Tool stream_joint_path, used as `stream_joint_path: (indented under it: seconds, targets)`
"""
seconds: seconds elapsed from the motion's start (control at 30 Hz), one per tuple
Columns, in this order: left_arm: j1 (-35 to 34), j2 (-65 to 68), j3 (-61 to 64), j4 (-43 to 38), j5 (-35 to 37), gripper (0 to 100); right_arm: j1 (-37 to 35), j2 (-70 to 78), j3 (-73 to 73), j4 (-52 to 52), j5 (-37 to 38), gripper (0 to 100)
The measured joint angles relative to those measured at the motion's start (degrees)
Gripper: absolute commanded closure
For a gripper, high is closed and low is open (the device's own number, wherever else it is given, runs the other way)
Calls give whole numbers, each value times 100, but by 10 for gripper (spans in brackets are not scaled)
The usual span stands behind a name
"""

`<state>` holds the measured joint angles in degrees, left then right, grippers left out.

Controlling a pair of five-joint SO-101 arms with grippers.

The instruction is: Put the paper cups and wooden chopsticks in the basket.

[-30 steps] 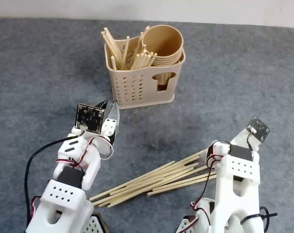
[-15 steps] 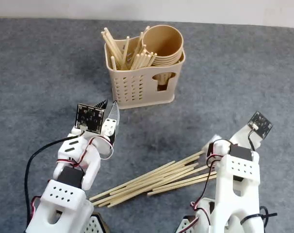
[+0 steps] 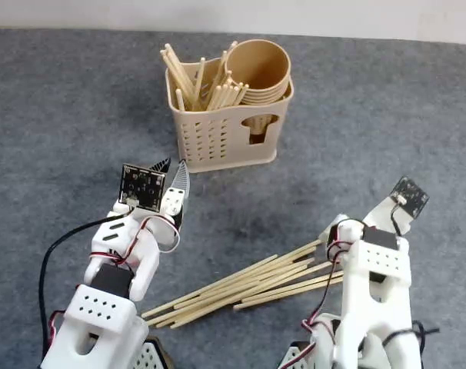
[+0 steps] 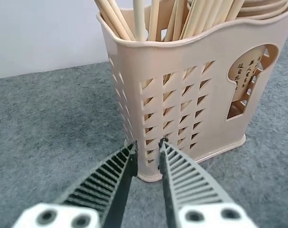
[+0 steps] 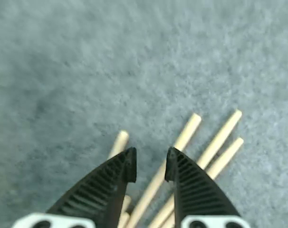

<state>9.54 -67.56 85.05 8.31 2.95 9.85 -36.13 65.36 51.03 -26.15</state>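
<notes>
A beige slotted basket (image 3: 227, 131) stands at the back of the table with stacked paper cups (image 3: 260, 69) and several wooden chopsticks (image 3: 194, 77) in it. More chopsticks (image 3: 248, 286) lie loose in a bundle on the grey carpet at the front. My left gripper (image 4: 147, 146) hovers just in front of the basket (image 4: 191, 95), its jaws a narrow gap apart and empty. My right gripper (image 5: 149, 164) hangs over the right-hand ends of the loose chopsticks (image 5: 187, 135), slightly open, with one stick's tip below the gap.
Grey carpet (image 3: 387, 115) covers the table, with free room left and right of the basket. A pale wall strip (image 3: 371, 15) runs along the far edge. The right arm's body (image 3: 375, 269) stands over the bundle's right end.
The right arm's wrist has shifted slightly toward the back of the table over the chopstick ends. The left arm, the basket and the loose chopsticks have not moved.
</notes>
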Motion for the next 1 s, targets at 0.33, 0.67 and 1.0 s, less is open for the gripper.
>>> stream_joint_path:
  seconds: [0.33,0.67,1.0]
  targets:
    - [0,0,0,0,0,906,158,1811,-835,9,0,893]
    - [0,0,0,0,0,906,18,2303,-1099,26,0,893]
    - [0,0,0,0,0,906,-44,3121,-1749,79,-105,988]
